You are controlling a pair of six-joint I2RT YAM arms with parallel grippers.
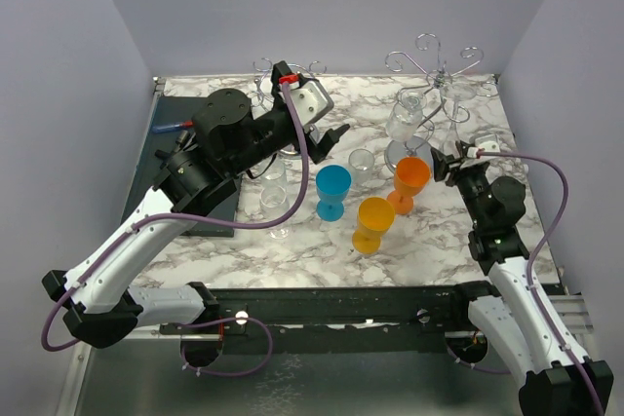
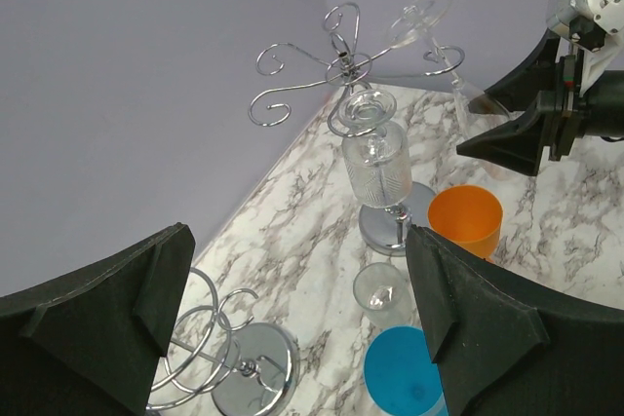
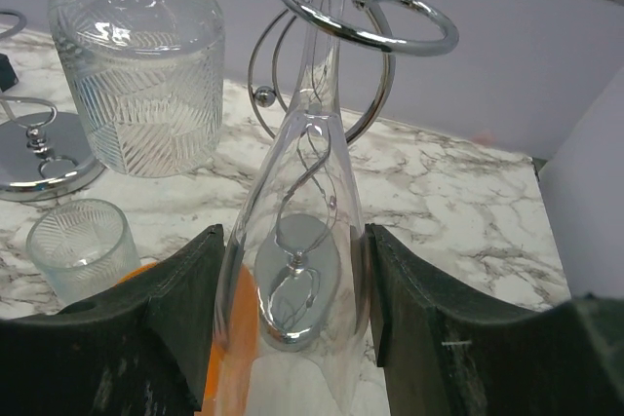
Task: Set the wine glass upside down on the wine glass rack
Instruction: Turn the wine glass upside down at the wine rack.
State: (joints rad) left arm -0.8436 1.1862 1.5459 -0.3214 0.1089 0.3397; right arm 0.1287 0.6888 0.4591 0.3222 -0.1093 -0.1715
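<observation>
Inverted wine glass (image 3: 317, 143) pinched at the bowl by the half-closed right gripper (image 3: 292, 270), stem up by a loop of the wine glass rack (image 3: 390, 31), 1 o'clock on the table (image 1: 468, 241). Rim and foot cut off by the frame. Left gripper (image 2: 297, 236) spread wide, empty.

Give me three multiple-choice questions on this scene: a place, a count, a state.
1. Where is the blue goblet? A) lying on its side B) standing on the table C) stacked inside another goblet
2. How many coloured goblets are there? A) two B) three C) four
3. The left end effector is: A) open and empty B) shut on a glass C) shut on nothing
Answers: 1 B, it stands upright on the marble; 2 B, blue plus the near yellow goblet and far orange goblet; 3 A, fingers spread, nothing between them.
</observation>
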